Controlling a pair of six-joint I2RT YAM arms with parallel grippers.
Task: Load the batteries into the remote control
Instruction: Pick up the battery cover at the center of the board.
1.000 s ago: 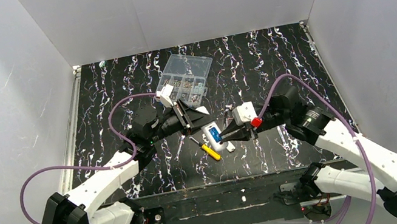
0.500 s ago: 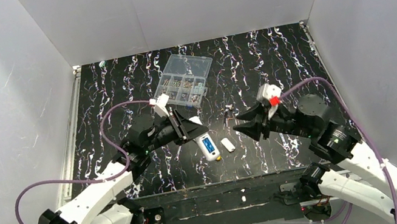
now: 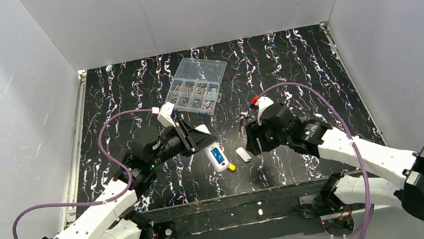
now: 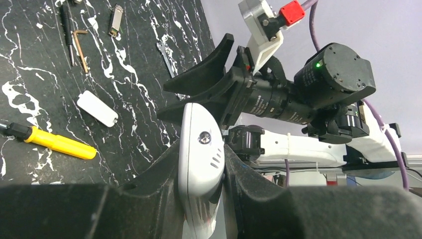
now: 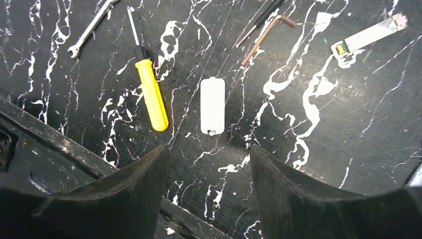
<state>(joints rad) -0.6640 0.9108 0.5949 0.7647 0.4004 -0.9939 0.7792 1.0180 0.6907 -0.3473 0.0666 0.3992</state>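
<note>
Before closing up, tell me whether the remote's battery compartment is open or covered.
Open: a blue battery shows in the remote control, and the white cover lies loose beside it.

The compartment box point(image 3: 197, 86) lies toward the far edge of the table point(image 3: 291, 59), left of centre. The remote control point(image 3: 219, 157) sits between the fingers of the left gripper point(image 3: 202, 139) over the near half, with the battery cover point(image 3: 242, 154) on the table just right of it. The screwdriver point(image 5: 152, 94) lies left of the cover, and the hex key point(image 5: 266, 32) lies beyond it.
</note>
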